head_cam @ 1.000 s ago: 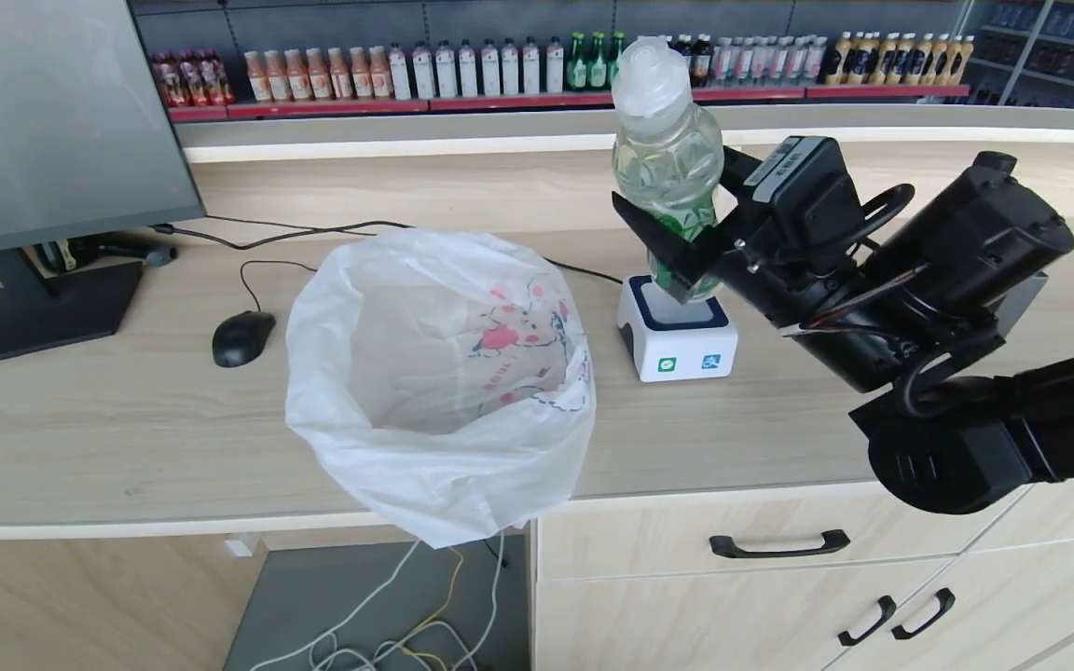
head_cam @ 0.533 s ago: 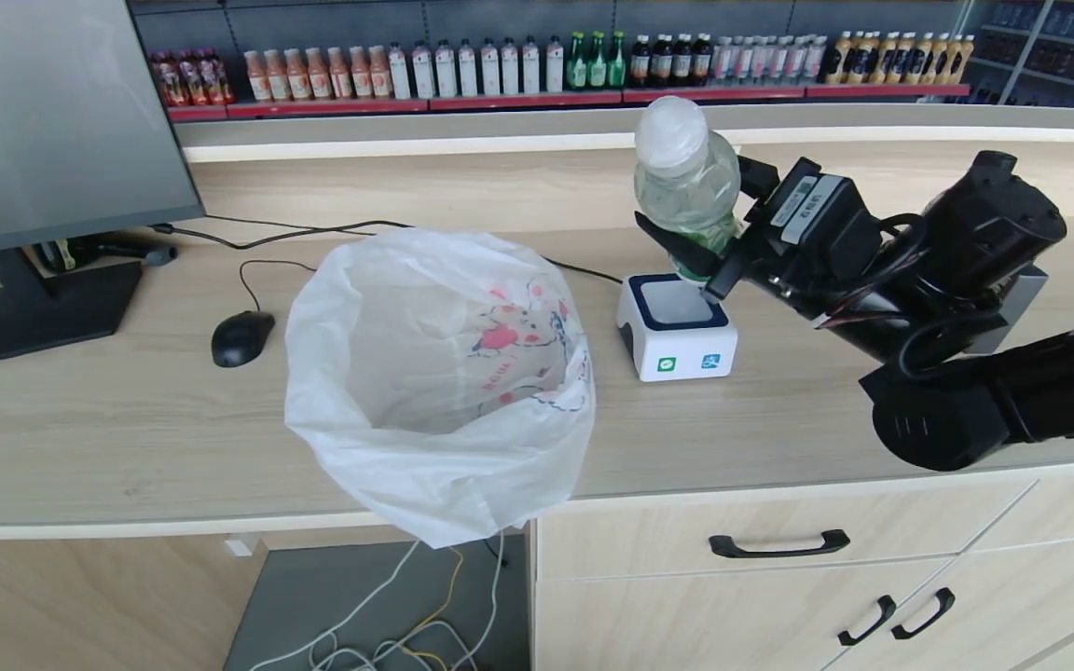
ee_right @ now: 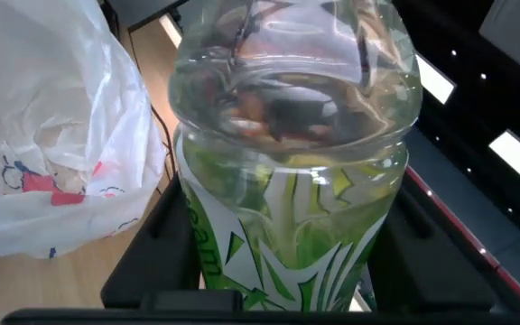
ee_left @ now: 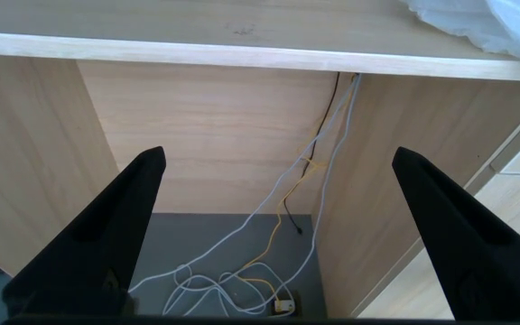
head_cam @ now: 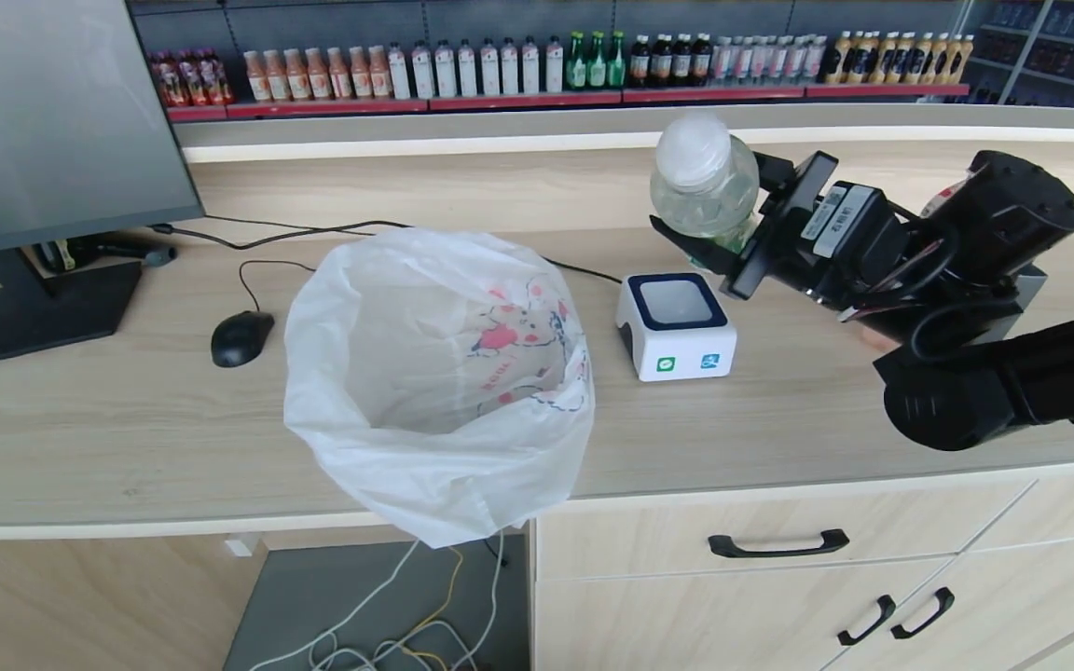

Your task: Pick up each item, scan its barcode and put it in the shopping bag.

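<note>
The right tool (head_cam: pixel 700 247), clenched on the bottle (head_cam: pixel 703 182), had tilted it and drawn it from above the scanner (head_cam: pixel 677 326) to just behind; bagging likely remained.

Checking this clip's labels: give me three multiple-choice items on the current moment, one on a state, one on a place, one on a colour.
1. The bag is:
A) tied shut
B) folded flat
C) standing open

2. Where is the bottle?
A) inside the bag
B) held in the air near the scanner
C) standing on the scanner

3. The bottle's label is mostly:
A) green
B) red
C) blue

Answers:
1 C, its mouth gapes upward.
2 B, the right gripper grips it clear of the scanner.
3 A, green print shows in the right wrist view.
</note>
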Controlling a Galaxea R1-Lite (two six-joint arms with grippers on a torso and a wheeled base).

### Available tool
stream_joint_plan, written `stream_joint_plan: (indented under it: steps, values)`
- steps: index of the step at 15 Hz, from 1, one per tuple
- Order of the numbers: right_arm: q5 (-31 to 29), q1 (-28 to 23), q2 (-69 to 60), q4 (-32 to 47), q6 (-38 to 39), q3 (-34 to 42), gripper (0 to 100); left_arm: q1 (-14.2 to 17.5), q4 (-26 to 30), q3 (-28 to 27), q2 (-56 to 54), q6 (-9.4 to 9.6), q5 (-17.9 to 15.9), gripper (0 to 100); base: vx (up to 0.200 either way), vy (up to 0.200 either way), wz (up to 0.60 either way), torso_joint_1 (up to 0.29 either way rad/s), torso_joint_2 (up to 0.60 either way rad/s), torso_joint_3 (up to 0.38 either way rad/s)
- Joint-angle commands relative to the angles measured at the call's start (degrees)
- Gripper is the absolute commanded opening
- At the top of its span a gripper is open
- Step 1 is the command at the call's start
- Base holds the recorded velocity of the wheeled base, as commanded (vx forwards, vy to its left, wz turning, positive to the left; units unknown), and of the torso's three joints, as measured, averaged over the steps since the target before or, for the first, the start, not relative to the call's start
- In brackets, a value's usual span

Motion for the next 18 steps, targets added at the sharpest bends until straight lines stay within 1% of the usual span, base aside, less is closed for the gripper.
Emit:
stream_joint_plan:
  steps: [1,3,5,8,18]
  values:
    - [1.08,-0.13,0.22,-0.63,0.0,0.6,0,0.01,0.0,0.0,-0.01,-0.01,0.01,100,0.0,0.0,0.0,0.0,0.0,0.0]
    - [1.78,-0.13,0.22,-2.91,0.0,2.89,0,0.01,0.0,0.0,-0.01,-0.01,0.01,100,0.0,0.0,0.0,0.0,0.0,0.0]
    - [3.01,-0.22,0.22,-3.62,0.0,3.77,0,0.01,0.0,0.0,-0.01,-0.01,0.01,100,0.0,0.0,0.0,0.0,0.0,0.0]
    - [3.19,-0.05,0.75,-5.64,-0.09,6.31,0,0.01,0.0,0.0,-0.01,-0.01,0.01,100,0.0,0.0,0.0,0.0,0.0,0.0]
    - [3.8,0.13,2.06,-5.64,-0.27,5.17,0,0.01,0.0,0.0,-0.01,-0.01,0.01,100,0.0,0.0,0.0,0.0,0.0,0.0]
